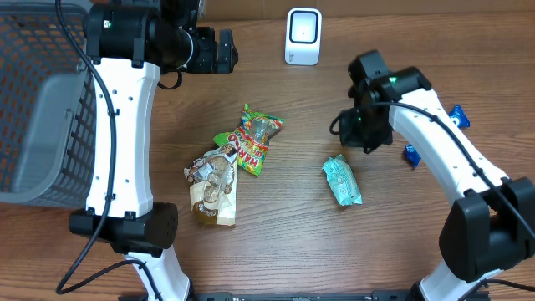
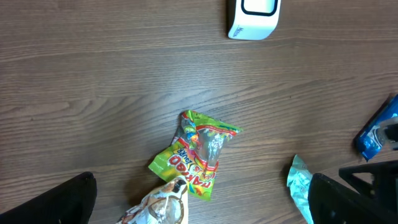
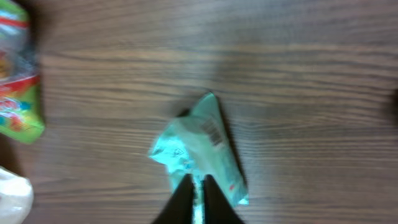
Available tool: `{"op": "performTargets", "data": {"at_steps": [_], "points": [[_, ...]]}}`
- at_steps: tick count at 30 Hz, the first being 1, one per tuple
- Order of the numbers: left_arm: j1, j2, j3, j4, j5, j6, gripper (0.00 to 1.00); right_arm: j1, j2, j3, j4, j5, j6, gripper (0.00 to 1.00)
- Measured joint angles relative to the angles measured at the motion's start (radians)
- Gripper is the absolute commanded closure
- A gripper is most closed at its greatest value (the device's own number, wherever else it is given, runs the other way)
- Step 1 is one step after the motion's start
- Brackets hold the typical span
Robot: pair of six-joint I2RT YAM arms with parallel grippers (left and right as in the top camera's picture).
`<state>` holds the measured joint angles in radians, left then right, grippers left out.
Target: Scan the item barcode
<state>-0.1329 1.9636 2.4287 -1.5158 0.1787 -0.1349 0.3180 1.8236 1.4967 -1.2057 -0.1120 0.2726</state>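
Note:
A teal packet (image 1: 342,181) lies flat on the wooden table, a small barcode (image 3: 213,132) showing on its upper face. My right gripper (image 1: 361,132) hangs above the packet's far end, shut. In the right wrist view its dark fingers (image 3: 184,198) meet over the teal packet (image 3: 199,149), with only a sliver of it showing between them. The white scanner (image 1: 303,36) stands at the table's back edge and shows again in the left wrist view (image 2: 254,18). My left gripper (image 1: 221,52) is raised at the back left, open, holding nothing.
A green candy packet (image 1: 255,142) and a brown-and-white snack bag (image 1: 213,184) lie left of centre. A grey mesh basket (image 1: 42,109) fills the left edge. One blue packet lies under the right arm.

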Motion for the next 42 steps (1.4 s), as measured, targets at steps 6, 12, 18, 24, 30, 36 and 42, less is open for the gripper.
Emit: {"op": "performTargets", "data": {"at_steps": [6, 12, 18, 24, 30, 36, 42], "points": [[0.0, 0.0, 0.0, 0.0, 0.0, 0.0, 0.0, -0.062, 0.0, -0.17, 0.092, -0.093, -0.072, 0.96], [0.0, 0.0, 0.0, 0.0, 0.0, 0.0, 0.0, -0.059, 0.0, -0.249, 0.128, -0.148, -0.103, 0.96], [0.0, 0.0, 0.0, 0.0, 0.0, 0.0, 0.0, 0.009, -0.002, -0.323, 0.233, -0.169, -0.086, 0.96], [0.0, 0.0, 0.0, 0.0, 0.0, 0.0, 0.0, 0.058, -0.044, -0.415, 0.376, -0.18, -0.037, 0.96], [0.0, 0.0, 0.0, 0.0, 0.0, 0.0, 0.0, 0.062, -0.052, -0.432, 0.398, -0.173, -0.018, 0.96], [0.0, 0.0, 0.0, 0.0, 0.0, 0.0, 0.0, 0.063, -0.052, -0.415, 0.361, -0.165, -0.014, 0.95], [0.0, 0.0, 0.0, 0.0, 0.0, 0.0, 0.0, 0.039, -0.116, -0.363, 0.248, -0.143, -0.012, 0.81]]}}
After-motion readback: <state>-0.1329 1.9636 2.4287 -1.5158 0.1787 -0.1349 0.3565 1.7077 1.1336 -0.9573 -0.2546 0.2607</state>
